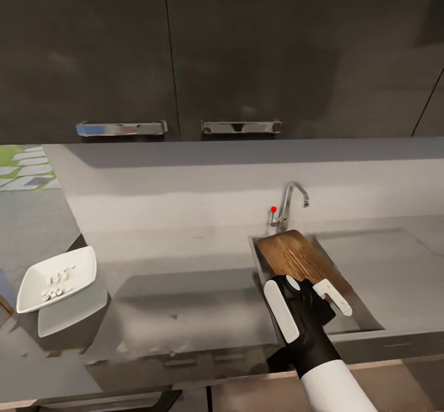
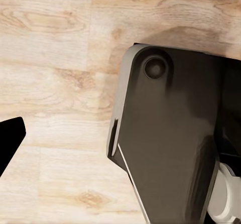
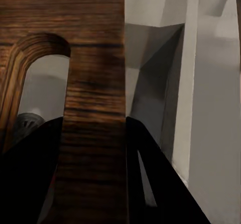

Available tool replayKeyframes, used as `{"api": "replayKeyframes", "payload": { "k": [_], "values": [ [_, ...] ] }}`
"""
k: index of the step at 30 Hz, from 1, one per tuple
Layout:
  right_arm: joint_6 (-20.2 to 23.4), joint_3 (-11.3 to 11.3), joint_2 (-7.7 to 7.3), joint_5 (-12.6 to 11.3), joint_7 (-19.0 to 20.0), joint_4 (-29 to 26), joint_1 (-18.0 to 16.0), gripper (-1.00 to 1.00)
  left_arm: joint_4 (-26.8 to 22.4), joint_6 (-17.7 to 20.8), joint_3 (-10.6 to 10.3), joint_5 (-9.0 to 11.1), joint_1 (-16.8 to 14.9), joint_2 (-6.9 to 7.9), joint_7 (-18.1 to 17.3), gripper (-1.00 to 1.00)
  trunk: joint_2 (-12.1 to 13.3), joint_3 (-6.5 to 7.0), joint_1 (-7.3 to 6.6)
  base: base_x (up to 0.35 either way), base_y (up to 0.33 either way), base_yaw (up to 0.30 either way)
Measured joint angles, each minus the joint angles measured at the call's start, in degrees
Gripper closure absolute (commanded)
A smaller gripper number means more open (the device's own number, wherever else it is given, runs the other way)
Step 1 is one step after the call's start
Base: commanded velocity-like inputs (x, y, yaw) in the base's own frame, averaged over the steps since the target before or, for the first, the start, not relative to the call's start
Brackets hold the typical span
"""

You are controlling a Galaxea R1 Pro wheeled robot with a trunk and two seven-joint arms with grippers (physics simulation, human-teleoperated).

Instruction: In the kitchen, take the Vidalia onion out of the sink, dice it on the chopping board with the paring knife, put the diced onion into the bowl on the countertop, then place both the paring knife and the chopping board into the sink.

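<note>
Our right pincer [image 1: 320,295] grips the chopping board [image 1: 302,261], tilted inside the sink [image 1: 364,319]; the bowl [image 1: 57,278] sits well left of it on the worktop [image 1: 185,288]. Left pincer: empty.

Grey countertop [image 1: 185,264] bearing white bowl [image 1: 57,278]

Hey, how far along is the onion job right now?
Nearly finished. Diced pieces sit in the bowl on the countertop. In hand: the right gripper holds the chopping board tilted over the sink. Left: let the board go. The knife isn't visible.
</note>
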Motion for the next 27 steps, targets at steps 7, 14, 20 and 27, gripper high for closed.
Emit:
{"api": "replayKeyframes", "payload": {
  "k": [7, 14, 20, 27],
  "values": [
    [0.00, -0.06, 0.00, -2.48, 0.12, -0.01, 0.00, 1.00, 0.02, 0.00, 0.00, 0.00, 0.00, 0.00, -0.03, -1.00, 0.00, -0.64, 0.01, 0.056, 0.000, 0.000],
    [-0.01, -0.14, 0.00, -2.62, 0.22, -0.01, -0.01, 1.00, 0.02, 0.00, 0.00, 0.00, 0.00, 0.00, 0.01, -1.00, 0.00, -1.29, 0.01, 0.003, 0.000, 0.000],
    [-0.03, -1.74, 0.00, -2.59, 0.32, 0.03, 0.00, 1.00, 0.01, 0.00, 0.00, 0.00, 0.00, 0.00, 0.02, -1.00, 0.00, -1.84, 0.01, 0.000, 0.000, 0.000],
    [0.03, -5.07, 0.00, -2.76, 0.45, 0.01, -0.01, 1.00, 0.02, 0.00, 0.00, 0.00, 0.00, 0.00, 0.02, -1.00, 0.00, -2.40, 0.01, 0.000, 0.000, -0.127]
  ]
}}
